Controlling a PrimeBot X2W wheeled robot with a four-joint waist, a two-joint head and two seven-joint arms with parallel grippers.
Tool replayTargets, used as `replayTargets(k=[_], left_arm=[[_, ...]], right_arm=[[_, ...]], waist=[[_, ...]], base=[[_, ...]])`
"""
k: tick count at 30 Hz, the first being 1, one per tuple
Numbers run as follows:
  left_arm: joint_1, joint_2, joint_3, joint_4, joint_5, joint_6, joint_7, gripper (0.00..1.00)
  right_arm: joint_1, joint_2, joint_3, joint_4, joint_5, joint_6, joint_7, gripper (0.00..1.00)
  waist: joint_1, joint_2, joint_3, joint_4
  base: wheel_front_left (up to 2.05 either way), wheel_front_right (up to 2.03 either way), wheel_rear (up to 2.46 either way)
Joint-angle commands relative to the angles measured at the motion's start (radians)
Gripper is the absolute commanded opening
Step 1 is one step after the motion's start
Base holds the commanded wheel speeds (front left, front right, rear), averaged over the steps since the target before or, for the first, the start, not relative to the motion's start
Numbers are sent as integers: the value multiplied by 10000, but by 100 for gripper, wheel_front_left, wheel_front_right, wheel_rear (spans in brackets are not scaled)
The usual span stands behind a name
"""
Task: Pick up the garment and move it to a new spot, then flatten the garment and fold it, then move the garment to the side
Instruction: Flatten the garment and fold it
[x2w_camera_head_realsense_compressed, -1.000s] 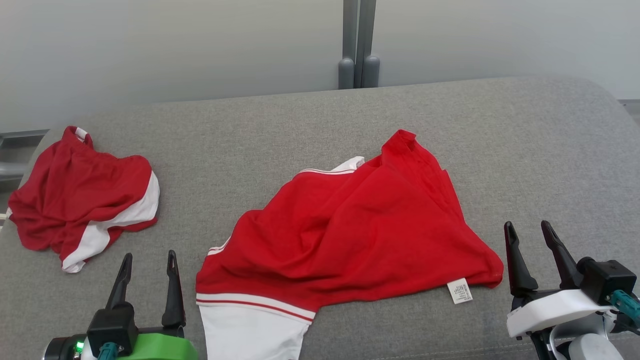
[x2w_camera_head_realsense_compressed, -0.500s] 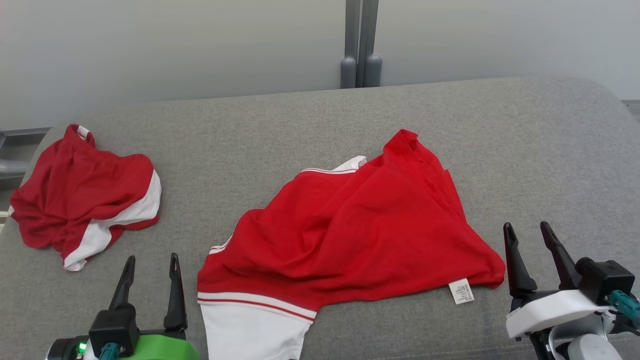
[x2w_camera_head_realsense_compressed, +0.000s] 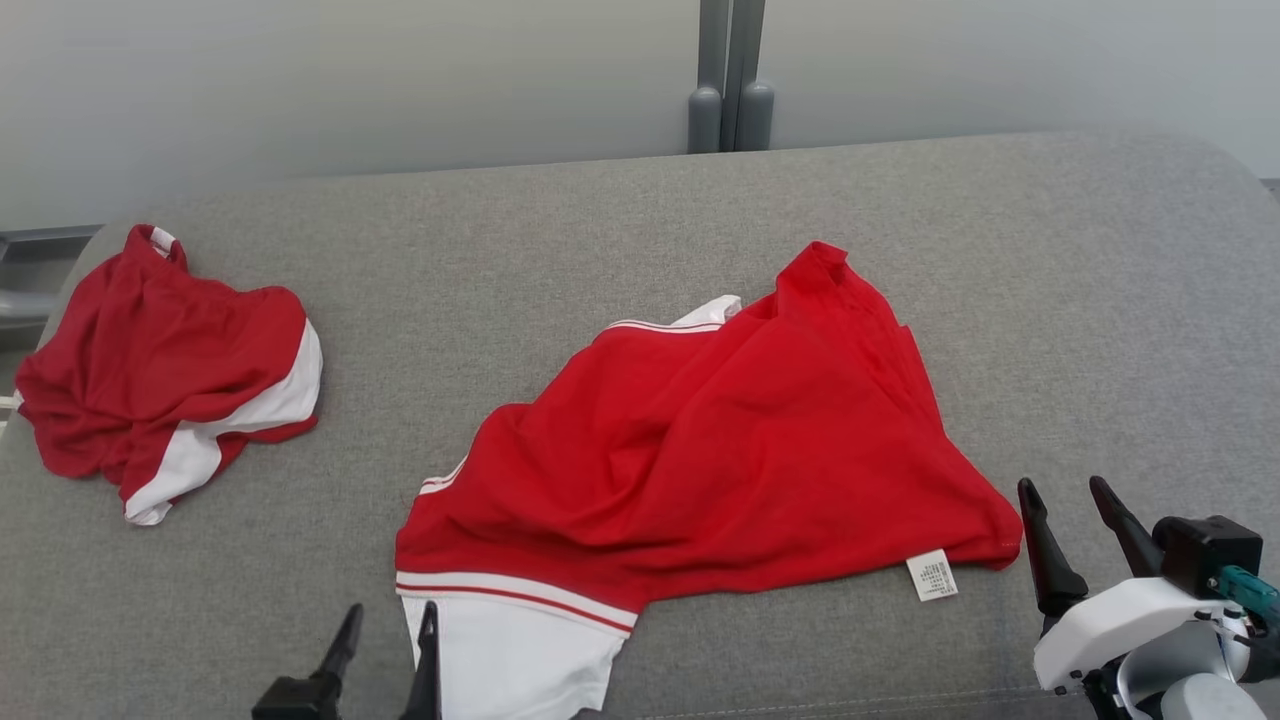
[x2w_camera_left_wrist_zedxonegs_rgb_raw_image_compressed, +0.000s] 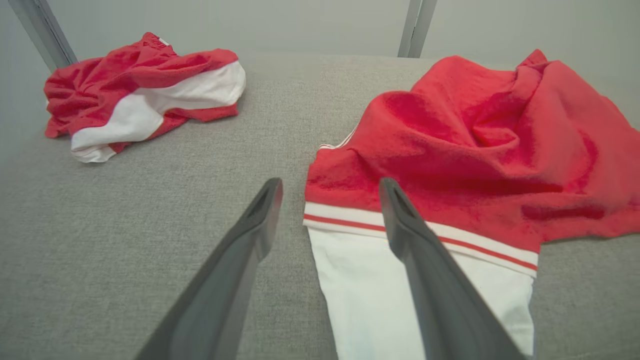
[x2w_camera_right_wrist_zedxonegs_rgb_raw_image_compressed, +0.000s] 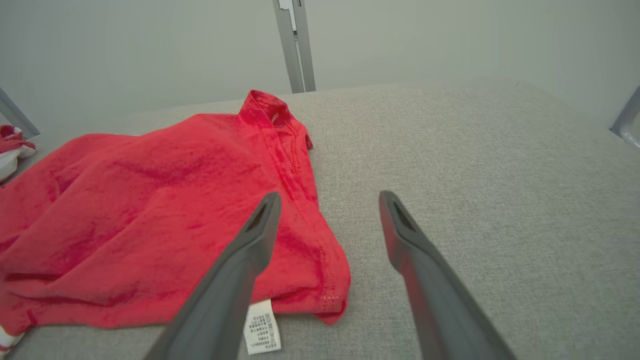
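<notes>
The left hand (x2w_camera_head_realsense_compressed: 392, 618) sits at the bottom edge of the head view, fingers spread wide and empty, its tips just beside the white panel of the red garment (x2w_camera_head_realsense_compressed: 720, 450), which lies rumpled in the middle of the grey worktop (x2w_camera_head_realsense_compressed: 1100, 300). The right hand (x2w_camera_head_realsense_compressed: 1062, 495), also wide open and empty, stands just right of the garment's hem corner, near the label (x2w_camera_head_realsense_compressed: 931, 575). A second garment (x2w_camera_head_realsense_compressed: 150, 360) lies bunched at far left.

In the left wrist view, one finger overlaps the garment's striped band; contact cannot be told.

In the right wrist view, one finger overlaps the hem by the label, the other the bare worktop.
</notes>
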Motion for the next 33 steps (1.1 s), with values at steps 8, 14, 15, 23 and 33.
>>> replayTargets(k=[8,14,15,23,33], left_arm=[[517,-64,-703,583,-558,-107,94,100],[443,-70,-916,702,-682,-61,281,100],[416,-72,-932,740,-712,-62,339,100],[154,-71,-1078,952,-1054,-158,804,100],[-316,-82,-1675,1703,-1155,-304,1079,44]], right_arm=[[-198,-194,-198,288,228,1,615,100],[-310,-254,-110,558,380,1,1026,100],[-344,-264,-69,603,396,1,1066,100],[-843,-318,67,1408,583,1,1272,100],[-1272,-268,618,2355,945,1,1131,15]], waist=[[0,0,525,296],[0,0,791,406],[0,0,826,410],[0,0,1129,458],[0,0,1232,630]], base=[[0,0,0],[0,0,0],[0,0,0],[0,0,0],[0,0,0]])
